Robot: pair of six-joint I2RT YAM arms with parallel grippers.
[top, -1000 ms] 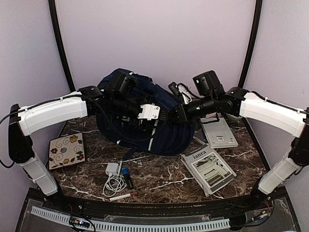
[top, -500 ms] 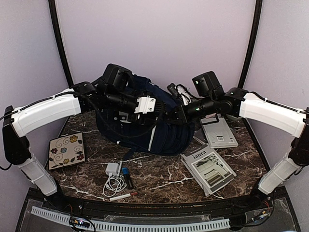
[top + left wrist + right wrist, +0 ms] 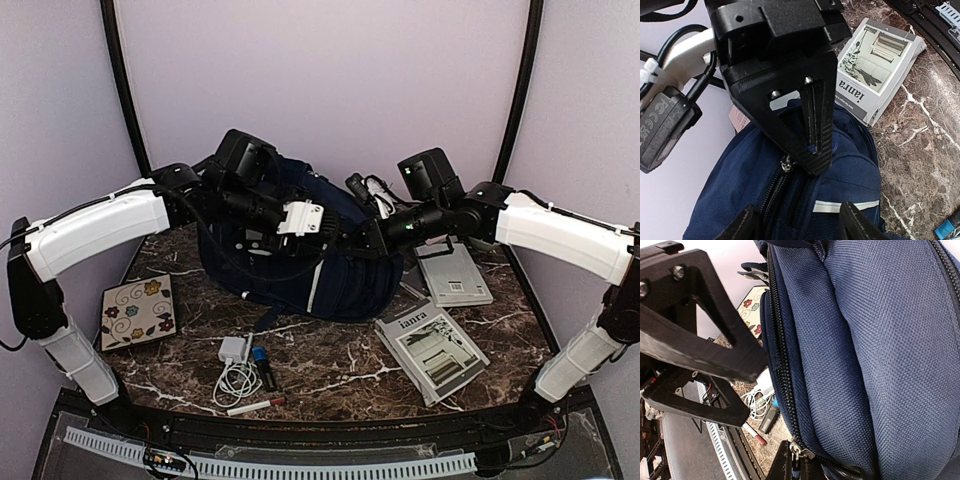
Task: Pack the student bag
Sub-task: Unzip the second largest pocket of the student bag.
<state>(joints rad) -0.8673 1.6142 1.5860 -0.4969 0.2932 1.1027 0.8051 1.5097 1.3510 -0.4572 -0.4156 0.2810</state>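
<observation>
The student bag (image 3: 300, 255) is a large navy backpack standing at the table's back centre. My right gripper (image 3: 362, 240) is shut on a metal zipper pull (image 3: 800, 450) of the bag's long side zipper, with its jaws pinched together (image 3: 801, 467). From the left wrist view the same black fingers meet at the pull (image 3: 786, 162). My left gripper (image 3: 328, 230) hovers over the bag's top, just left of the right gripper. Its jaws (image 3: 800, 220) are spread wide above the front pocket and its reflective stripe (image 3: 845, 205), and hold nothing.
A floral notebook (image 3: 138, 310) lies at the left. A white charger with cable (image 3: 235, 365), a dark stick (image 3: 262, 368) and a pen (image 3: 255, 405) lie in front of the bag. A magazine (image 3: 432, 348) and a grey book (image 3: 453, 275) lie at the right.
My left arm has risen and pulled back a little, so its gripper sits higher over the bag's top. The right gripper has stayed on the zipper pull.
</observation>
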